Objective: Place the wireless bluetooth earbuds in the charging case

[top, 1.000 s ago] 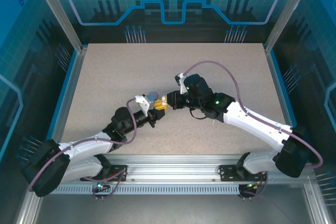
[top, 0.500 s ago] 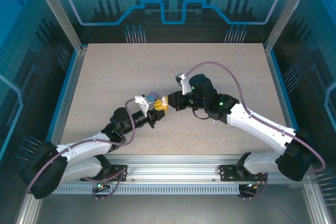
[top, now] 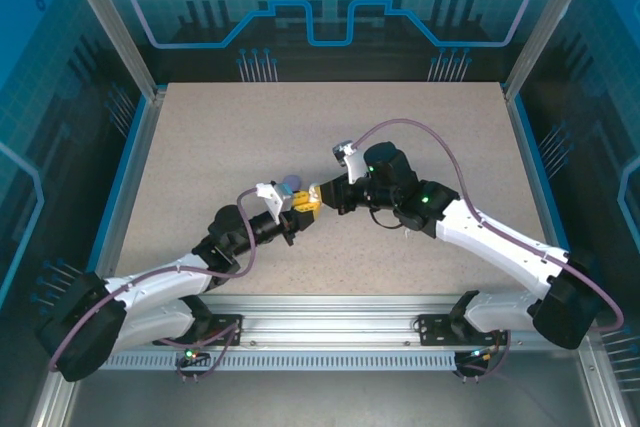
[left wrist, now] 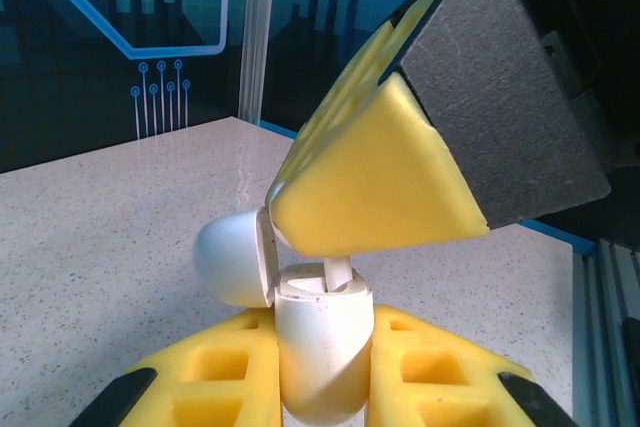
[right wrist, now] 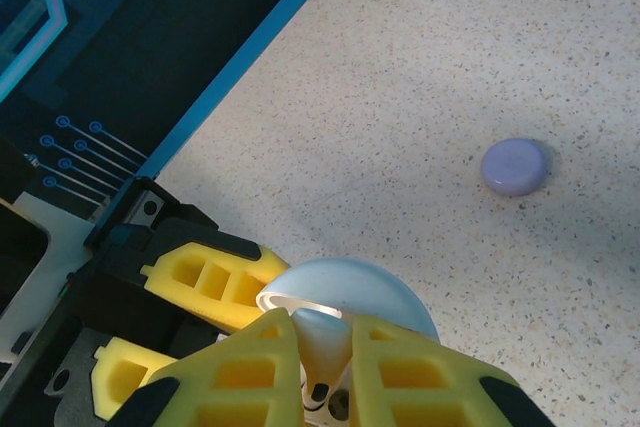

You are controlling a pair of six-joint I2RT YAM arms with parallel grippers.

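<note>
1. Your left wrist view: the left end effector (left wrist: 322, 377) grips the open white charging case (left wrist: 318, 332), lower centre.
2. Your right wrist view: the right end effector (right wrist: 322, 335) pinches a white earbud (right wrist: 322, 355) at the bottom; a purple case (right wrist: 515, 165) lies at right.

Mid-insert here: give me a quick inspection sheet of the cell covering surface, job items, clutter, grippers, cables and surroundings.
Surface: speckled beige tabletop, no damage seen.
Job's things: white rounded charging case, lid open; small white earbud at its mouth; round pale purple case, closed, lying apart on the table.
Clutter: nothing seen.
Grippers: left gripper, jaws shut on the white case; right gripper, jaws shut on the earbud, above the case.
Cables: purple-grey cables looped along each arm, away from the jaws.
Surroundings: blue printed panels, aluminium frame.
</note>
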